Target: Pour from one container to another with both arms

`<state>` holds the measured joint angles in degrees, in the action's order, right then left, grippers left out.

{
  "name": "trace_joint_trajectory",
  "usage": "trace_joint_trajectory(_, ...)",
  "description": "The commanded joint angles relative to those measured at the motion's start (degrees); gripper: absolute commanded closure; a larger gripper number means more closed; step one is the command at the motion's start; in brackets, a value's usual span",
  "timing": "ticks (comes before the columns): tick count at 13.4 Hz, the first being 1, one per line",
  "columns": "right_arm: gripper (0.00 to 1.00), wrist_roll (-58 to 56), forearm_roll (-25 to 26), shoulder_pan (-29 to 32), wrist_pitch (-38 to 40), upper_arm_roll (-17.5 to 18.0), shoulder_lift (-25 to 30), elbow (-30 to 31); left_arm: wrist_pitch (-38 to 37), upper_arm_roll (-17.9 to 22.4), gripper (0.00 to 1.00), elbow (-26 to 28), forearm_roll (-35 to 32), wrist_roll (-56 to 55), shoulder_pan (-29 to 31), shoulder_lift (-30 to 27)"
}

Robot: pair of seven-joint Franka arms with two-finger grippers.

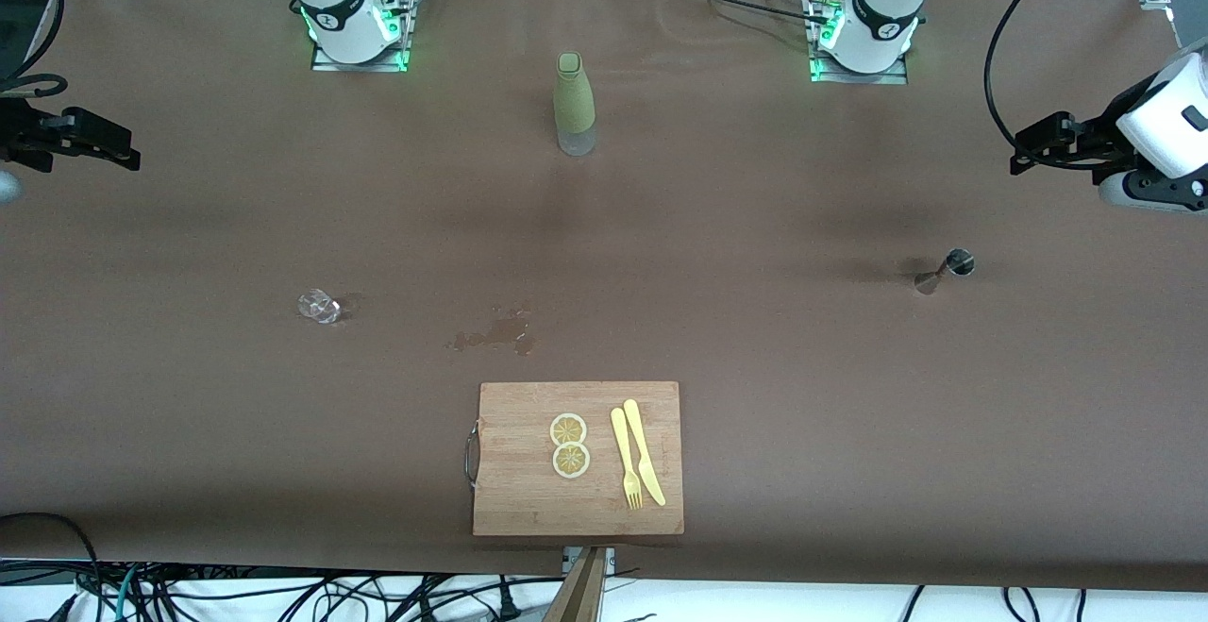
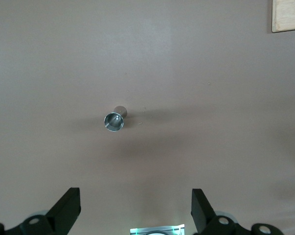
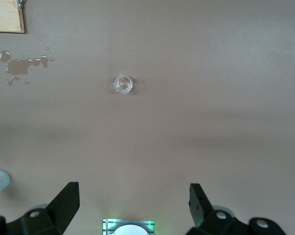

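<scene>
A small metal jigger (image 1: 947,270) stands on the brown table toward the left arm's end; the left wrist view looks down into its open mouth (image 2: 114,121). A small clear glass (image 1: 319,306) stands toward the right arm's end and also shows in the right wrist view (image 3: 123,84). High over the table's edge at its own end, my left gripper (image 1: 1024,155) hangs open and empty, its fingers (image 2: 69,208) wide apart. Over the table's edge at the right arm's end, my right gripper (image 1: 123,152) is open and empty too, fingers (image 3: 66,203) spread.
A green-sleeved bottle (image 1: 574,105) stands midway between the arm bases. A liquid spill (image 1: 495,331) lies mid-table. Nearer the camera, a wooden cutting board (image 1: 514,499) carries two lemon slices (image 1: 569,445), a yellow fork (image 1: 625,457) and a knife (image 1: 645,452).
</scene>
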<state>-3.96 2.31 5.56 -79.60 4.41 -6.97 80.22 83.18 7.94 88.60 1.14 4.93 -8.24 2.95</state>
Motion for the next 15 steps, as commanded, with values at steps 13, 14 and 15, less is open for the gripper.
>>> trace_joint_trajectory(13,0.00,0.09,0.33,-6.35,3.40,-7.31,1.08,0.29,-0.39,-0.38,0.00,-2.47,-2.20,-0.63,0.07,2.94)
trace_joint_trajectory(14,0.00,0.09,0.33,-6.35,3.40,-7.31,1.08,0.29,-0.39,-0.46,0.00,-2.47,-2.20,-0.54,0.07,2.94)
trace_joint_trajectory(15,0.00,0.09,0.24,-6.35,3.40,-7.31,0.99,0.29,-0.48,-0.47,0.00,-2.12,-2.20,-0.54,0.15,2.42)
